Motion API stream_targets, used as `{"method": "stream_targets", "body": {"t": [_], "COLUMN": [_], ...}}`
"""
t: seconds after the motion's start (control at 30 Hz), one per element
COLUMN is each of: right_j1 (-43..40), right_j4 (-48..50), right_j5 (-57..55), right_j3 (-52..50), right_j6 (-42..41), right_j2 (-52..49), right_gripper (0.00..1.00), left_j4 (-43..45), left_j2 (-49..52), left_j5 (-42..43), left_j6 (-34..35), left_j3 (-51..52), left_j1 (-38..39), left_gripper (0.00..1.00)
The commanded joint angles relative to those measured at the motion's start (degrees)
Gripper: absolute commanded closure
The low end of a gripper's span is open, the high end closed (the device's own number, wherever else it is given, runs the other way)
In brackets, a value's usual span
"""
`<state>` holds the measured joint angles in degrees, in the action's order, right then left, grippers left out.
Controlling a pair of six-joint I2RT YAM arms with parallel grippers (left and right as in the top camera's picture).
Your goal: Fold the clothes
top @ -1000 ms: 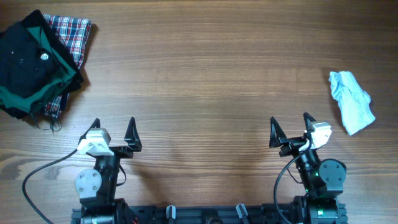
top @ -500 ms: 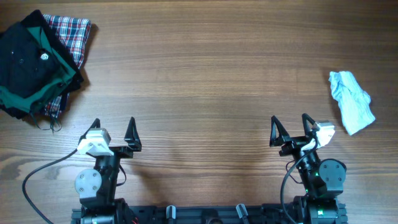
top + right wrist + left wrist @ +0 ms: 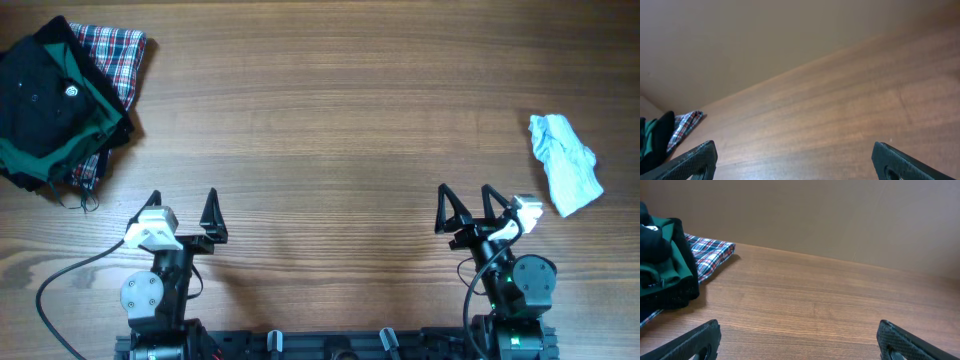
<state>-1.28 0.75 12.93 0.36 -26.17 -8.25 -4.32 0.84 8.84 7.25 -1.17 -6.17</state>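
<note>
Setting: a robotics laboratory test station, not a domestic room.

Indicators:
- Two robot arms, the left arm (image 3: 150,290) and the right arm (image 3: 515,280), are fixed to a black mounting rail (image 3: 330,345) at the near edge of a wood-grain tabletop (image 3: 320,110).
- A black cable (image 3: 42,300) runs from the left arm's base.
- A green status light (image 3: 504,283) glows on the right arm.
- A plain tan wall (image 3: 815,215) backs the tabletop.
- The items laid out are garments: a dark pile (image 3: 45,95), a plaid cloth (image 3: 118,50) and a small pale garment (image 3: 567,160).
</note>
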Motion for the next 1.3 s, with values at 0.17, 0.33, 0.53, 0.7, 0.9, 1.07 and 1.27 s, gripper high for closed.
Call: {"method": "stream_targets", "body": {"t": [0.17,0.33,0.53,0.7,0.9,1.07,1.27], "right_j1": [0.1,0.1,0.1,0.1,0.1,0.1,0.1], "right_j4": [-6.2,-11.0,-22.6,-31.0,-31.0,-31.2,-32.6], "right_j5": [0.7,4.2,6.9,7.9,9.0,3.0,3.4], "right_j3": [9.5,24.4,41.7,51.2,52.7,52.6,52.6], "right_j6": [1.2,4.4,5.2,8.7,9.7,9.4,9.6], "right_j2": [-16.8,-32.9,-48.8,-56.5,-57.7,-58.3,-59.7], "right_gripper": [0.0,0.0,0.0,0.0,0.0,0.0,0.0], "left_j4": [0.2,0.2,0.2,0.2,0.2,0.2,0.3], "left_j2": [-0.5,-0.5,-0.5,-0.5,-0.5,-0.5,-0.5], "left_j5": [-0.6,-0.6,-0.6,-0.6,-0.6,-0.6,-0.7], "left_j6": [0.5,0.5,0.5,0.5,0.5,0.5,0.5], "left_j3": [0.5,0.5,0.5,0.5,0.5,0.5,0.5], "left_j1": [-0.4,-0.4,-0.4,-0.4,-0.4,-0.4,-0.4], "left_gripper": [0.0,0.0,0.0,0.0,0.0,0.0,0.0]}}
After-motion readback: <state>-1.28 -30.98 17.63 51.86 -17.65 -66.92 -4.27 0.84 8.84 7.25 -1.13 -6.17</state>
